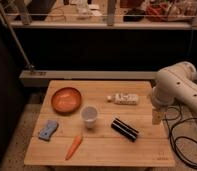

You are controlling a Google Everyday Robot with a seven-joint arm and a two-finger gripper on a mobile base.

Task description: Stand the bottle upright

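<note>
Lying on its side toward the far right of the table (137, 150), the bottle (124, 98) is untouched, so the reach comes first: the hand (156, 116), at the table's right edge, its opening impossible to tell, must move left to grasp it.

The pincer (156, 116) hangs at the right edge of the wooden surface (142, 150), bare board lying between it and the toppled bottle (123, 98) to its left, while a black cylinder (124, 129), clear cup (89, 116) and orange bowl (66, 99) block the nearer and left-hand approaches.
</note>
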